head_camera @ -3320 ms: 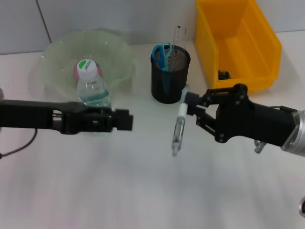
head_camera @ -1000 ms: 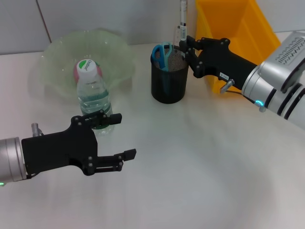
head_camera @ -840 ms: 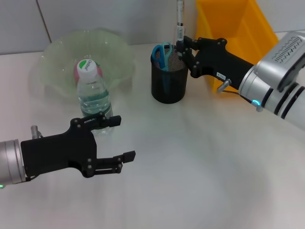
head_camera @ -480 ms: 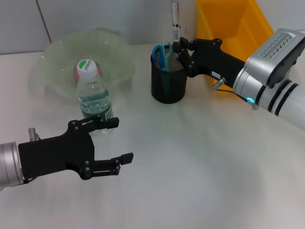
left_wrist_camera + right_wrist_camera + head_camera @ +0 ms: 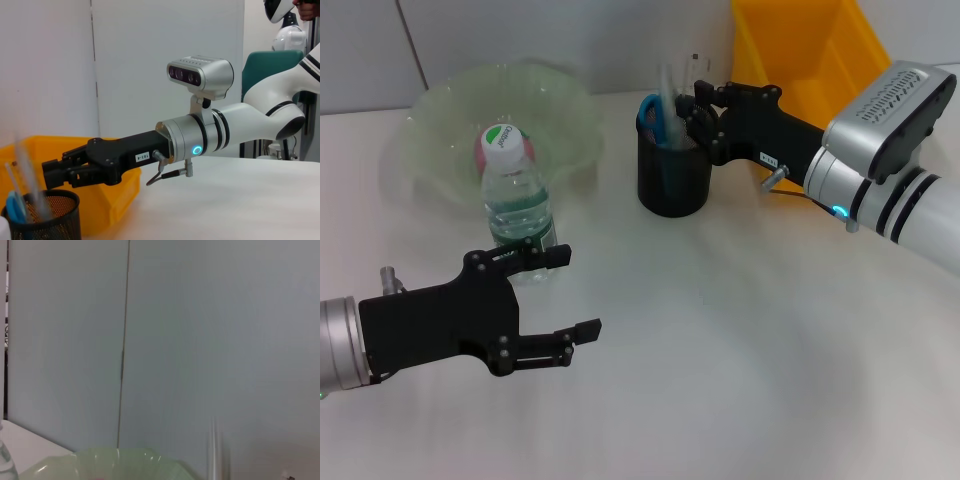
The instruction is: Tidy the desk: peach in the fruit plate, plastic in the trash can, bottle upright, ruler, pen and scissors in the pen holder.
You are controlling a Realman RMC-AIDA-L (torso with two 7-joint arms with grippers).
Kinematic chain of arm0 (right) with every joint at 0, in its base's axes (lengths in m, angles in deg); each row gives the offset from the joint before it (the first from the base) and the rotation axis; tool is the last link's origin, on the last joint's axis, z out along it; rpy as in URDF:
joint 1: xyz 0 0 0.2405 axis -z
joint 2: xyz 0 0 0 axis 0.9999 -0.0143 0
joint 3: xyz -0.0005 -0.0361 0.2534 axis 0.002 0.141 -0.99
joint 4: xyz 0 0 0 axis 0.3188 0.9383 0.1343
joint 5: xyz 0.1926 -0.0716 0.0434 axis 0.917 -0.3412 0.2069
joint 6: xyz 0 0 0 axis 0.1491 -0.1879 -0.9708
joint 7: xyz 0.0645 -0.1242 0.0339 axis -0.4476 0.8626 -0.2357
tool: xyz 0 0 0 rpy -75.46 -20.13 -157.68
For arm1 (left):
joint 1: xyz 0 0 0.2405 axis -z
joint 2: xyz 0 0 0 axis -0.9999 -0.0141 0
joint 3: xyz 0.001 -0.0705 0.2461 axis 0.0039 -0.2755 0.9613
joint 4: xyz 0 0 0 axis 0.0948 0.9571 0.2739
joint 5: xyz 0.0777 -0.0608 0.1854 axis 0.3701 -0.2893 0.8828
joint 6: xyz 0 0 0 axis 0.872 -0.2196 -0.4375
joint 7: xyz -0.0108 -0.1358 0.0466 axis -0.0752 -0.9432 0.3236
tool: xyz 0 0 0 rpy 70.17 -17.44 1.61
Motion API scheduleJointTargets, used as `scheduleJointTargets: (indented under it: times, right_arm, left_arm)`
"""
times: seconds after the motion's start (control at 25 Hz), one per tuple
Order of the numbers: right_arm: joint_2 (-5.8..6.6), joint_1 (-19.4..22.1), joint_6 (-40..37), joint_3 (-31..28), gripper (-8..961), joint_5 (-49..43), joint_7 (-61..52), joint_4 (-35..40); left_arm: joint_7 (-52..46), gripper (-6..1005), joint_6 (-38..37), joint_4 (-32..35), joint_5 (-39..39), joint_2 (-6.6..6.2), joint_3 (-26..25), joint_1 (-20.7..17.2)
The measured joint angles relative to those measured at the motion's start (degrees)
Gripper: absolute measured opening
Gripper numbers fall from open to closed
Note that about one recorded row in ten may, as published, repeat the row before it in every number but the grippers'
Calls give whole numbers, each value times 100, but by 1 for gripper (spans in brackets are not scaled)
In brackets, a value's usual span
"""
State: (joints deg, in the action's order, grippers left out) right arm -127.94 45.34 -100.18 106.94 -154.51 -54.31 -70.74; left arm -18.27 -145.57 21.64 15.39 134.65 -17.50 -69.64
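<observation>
The black mesh pen holder (image 5: 672, 175) stands at the back centre with the blue-handled scissors (image 5: 652, 112) and a clear ruler (image 5: 695, 66) in it. A pen (image 5: 666, 92) shows as a blur, leaning in the holder's mouth. My right gripper (image 5: 696, 112) is open just over the holder's rim, apart from the pen; it also shows in the left wrist view (image 5: 52, 170). The water bottle (image 5: 517, 205) stands upright in front of the green glass fruit plate (image 5: 555, 105), which holds the peach (image 5: 483, 155). My left gripper (image 5: 574, 292) is open and empty, low at the front left.
The yellow bin (image 5: 815, 75) stands at the back right, behind my right arm. The wall runs close behind the plate and the holder. White tabletop stretches across the middle and front right.
My right gripper carried the pen over the pen holder; the pen has now dropped from upright above the gripper into the holder. My left gripper drew back from the bottle, moved down and opened.
</observation>
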Motion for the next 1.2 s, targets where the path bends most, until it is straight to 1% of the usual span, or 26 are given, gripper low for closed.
scheduleJointTargets:
  times: [0.28, 0.36, 0.4, 0.48, 0.52, 0.56, 0.6, 0.64, 0.72, 0.8, 0.88, 0.92, 0.96, 1.0, 1.12, 1.16, 1.2]
  right_arm:
    - [3, -1, -15, 6, 343, 0, -24, -2]
    - [12, 45, -209, -20, 383, 22, -63, 20]
    - [12, 45, -209, -20, 422, 22, -63, 20]
    - [34, 113, -485, -12, 500, 65, -196, 55]
    - [45, 154, -630, 16, 539, 68, -381, 103]
    - [63, 284, -853, 110, 578, 27, -939, 305]
    - [63, 284, -853, 110, 592, 27, -939, 305]
    - [68, 401, -978, 221, 606, -15, -1285, 494]
    - [75, 690, -1280, 487, 633, -99, -1993, 1000]
    - [121, 1021, -1616, 816, 661, -216, -2747, 1611]
    - [226, 1251, -1931, 1073, 774, -413, -3369, 2069]
    - [309, 1325, -2085, 1159, 831, -584, -3680, 2235]
    - [490, 1375, -2355, 1211, 831, -975, -4204, 2444]
    - [490, 1375, -2355, 1211, 831, -975, -4204, 2444]
    - [871, 1241, -2779, 1198, 831, -1708, -4876, 2454]
    - [1041, 1126, -2953, 1199, 830, -2049, -5144, 2424]
    - [1093, 1070, -3029, 1191, 830, -2256, -5266, 2423]
  left_arm:
    - [3, 859, 0, 16, -15, 0, -29, 5]
    - [4, 859, 0, 11, -18, 0, -38, 12]
    - [4, 859, 0, 11, -18, 0, -38, 12]
    - [4, 859, 3, 4, -19, 0, -40, 22]
    - [4, 859, 8, 3, -19, 0, -40, 24]
    - [0, 859, 16, 1, -20, 0, -42, 25]
    - [0, 859, 16, 1, -20, 0, -42, 25]
    - [-18, 859, 14, 2, -24, -1, -47, 23]
    - [-64, 859, 1, 5, -38, -6, -53, 19]
    - [-162, 859, -42, 7, -62, -19, -57, 19]
    - [-278, 859, -98, 7, -68, -37, -58, 32]
    - [-334, 859, -128, 7, -68, -40, -58, 37]
    - [-385, 859, -156, 11, -68, -45, -58, 44]
    - [-385, 859, -156, 11, -68, -45, -58, 44]
    - [-641, 859, -236, 39, -57, -71, -64, 68]
    - [-781, 859, -271, 46, -44, -104, -65, 103]
    - [-781, 859, -271, 46, -44, -104, -65, 103]
